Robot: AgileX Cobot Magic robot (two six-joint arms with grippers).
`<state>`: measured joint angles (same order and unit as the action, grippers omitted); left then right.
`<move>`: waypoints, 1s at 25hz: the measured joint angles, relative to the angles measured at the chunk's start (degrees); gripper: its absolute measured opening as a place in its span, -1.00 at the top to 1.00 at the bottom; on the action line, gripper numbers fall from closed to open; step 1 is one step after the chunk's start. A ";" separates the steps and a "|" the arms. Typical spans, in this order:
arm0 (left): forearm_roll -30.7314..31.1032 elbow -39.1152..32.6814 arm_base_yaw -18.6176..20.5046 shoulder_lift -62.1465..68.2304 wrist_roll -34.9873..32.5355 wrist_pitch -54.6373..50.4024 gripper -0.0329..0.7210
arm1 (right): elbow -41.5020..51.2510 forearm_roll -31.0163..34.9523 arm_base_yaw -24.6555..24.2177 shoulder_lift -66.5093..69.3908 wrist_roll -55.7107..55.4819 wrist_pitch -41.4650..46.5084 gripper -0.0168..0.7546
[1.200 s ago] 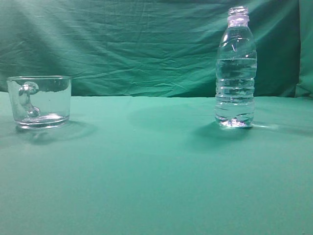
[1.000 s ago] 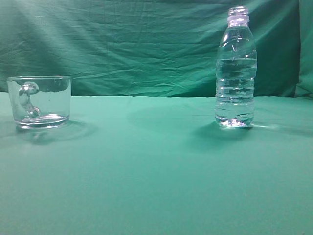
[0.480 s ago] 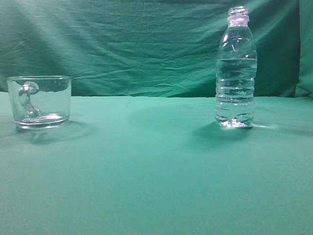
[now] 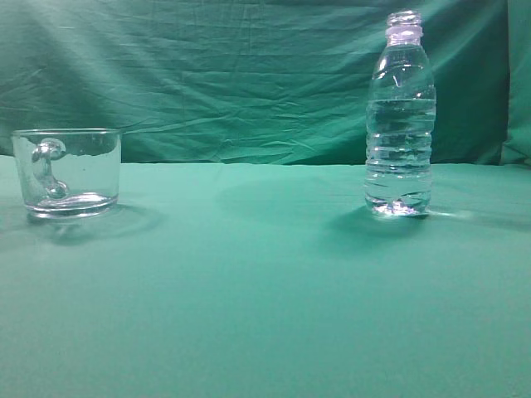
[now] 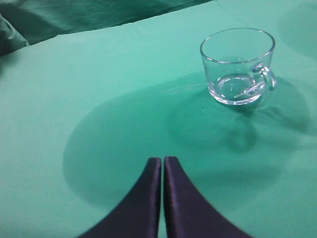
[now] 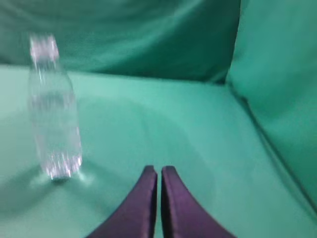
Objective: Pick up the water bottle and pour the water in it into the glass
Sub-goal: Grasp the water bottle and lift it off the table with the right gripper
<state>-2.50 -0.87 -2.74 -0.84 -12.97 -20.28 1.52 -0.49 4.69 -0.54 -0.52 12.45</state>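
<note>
From my seat I see neither arm in the exterior view, only the green cloth-covered table (image 4: 265, 282) and the wrinkled green backdrop (image 4: 232, 75). The water bottle (image 4: 400, 116) stands upright on the right side of the table, uncapped, with the water (image 4: 399, 153) filling it to a little above the middle. The glass (image 4: 68, 172) sits well apart from it on the far left, upright and empty, its handle facing the camera.

On my left wrist feed, the left gripper (image 5: 162, 166) hangs above the cloth with its 2 dark fingers pressed together, nothing between them. It points toward the glass (image 5: 237, 64), which lies ahead and to the right, clear of the tips.

On my right wrist feed, which is blurred, the right gripper (image 6: 159, 173) is likewise closed on nothing, its 2 fingers nearly touching. The water bottle (image 6: 53, 106) stands ahead and to the left, not in contact.
</note>
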 joint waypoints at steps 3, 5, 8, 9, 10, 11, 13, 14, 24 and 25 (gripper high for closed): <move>0.00 0.00 0.00 0.00 0.00 0.00 0.91 | 0.00 1.35 0.00 0.00 -4.58 -14.00 0.96; 0.00 0.00 0.00 0.00 0.00 0.00 0.91 | 0.00 1.49 0.00 0.00 -6.18 -22.28 0.96; 0.00 0.00 0.00 0.00 0.00 0.00 0.91 | -0.54 1.58 0.00 0.00 -7.65 -24.99 0.96; 0.00 0.00 0.00 0.00 0.00 0.00 0.91 | -1.68 1.58 0.00 0.36 -8.27 -22.84 0.96; 0.00 0.00 0.00 0.00 0.00 0.00 0.91 | -3.67 1.58 0.00 1.44 -8.82 -20.02 0.96; 0.00 0.00 0.00 0.00 0.00 0.00 0.91 | -5.58 1.58 0.00 3.00 -9.10 -17.88 0.96; 0.00 0.00 0.00 0.00 0.00 0.00 0.91 | -9.61 1.63 0.00 6.47 -9.23 -15.14 0.96; 0.00 0.00 0.00 0.00 0.00 0.00 0.91 | -10.93 1.63 0.00 8.05 -9.32 -14.98 0.96; 0.00 0.00 0.00 0.00 0.00 0.00 0.91 | -13.65 -0.46 1.32 20.60 -20.09 -17.93 0.96; 0.00 0.00 0.00 0.00 0.00 0.00 0.91 | -13.65 -2.13 2.26 22.49 -20.63 -17.93 0.96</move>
<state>-2.50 -0.87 -2.74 -0.84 -12.97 -20.28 -12.13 -2.61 6.95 21.96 -21.15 -5.48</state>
